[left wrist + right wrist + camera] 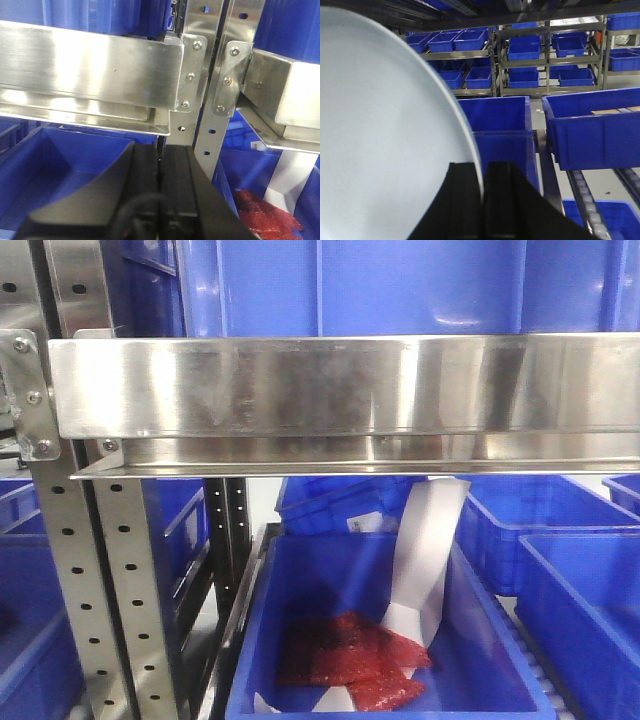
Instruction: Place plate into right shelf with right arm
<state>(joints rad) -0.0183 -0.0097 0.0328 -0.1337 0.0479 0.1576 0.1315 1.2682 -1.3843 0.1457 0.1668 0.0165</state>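
Observation:
In the right wrist view a large pale plate (380, 135) fills the left half of the frame. My right gripper (483, 170) is shut on its rim, one black finger on each side of the edge, holding it above blue bins (500, 120) on the shelf. In the left wrist view my left gripper (159, 150) is shut and empty, its black fingers pressed together in front of the steel shelf beam (90, 75). Neither gripper nor the plate shows in the front view.
A steel shelf rail (340, 390) crosses the front view; under it a blue bin (380, 640) holds red packets (350, 660) and a white paper strip (425, 560). Perforated uprights (212, 80) stand ahead of the left gripper. More blue bins (592, 127) sit on roller tracks at right.

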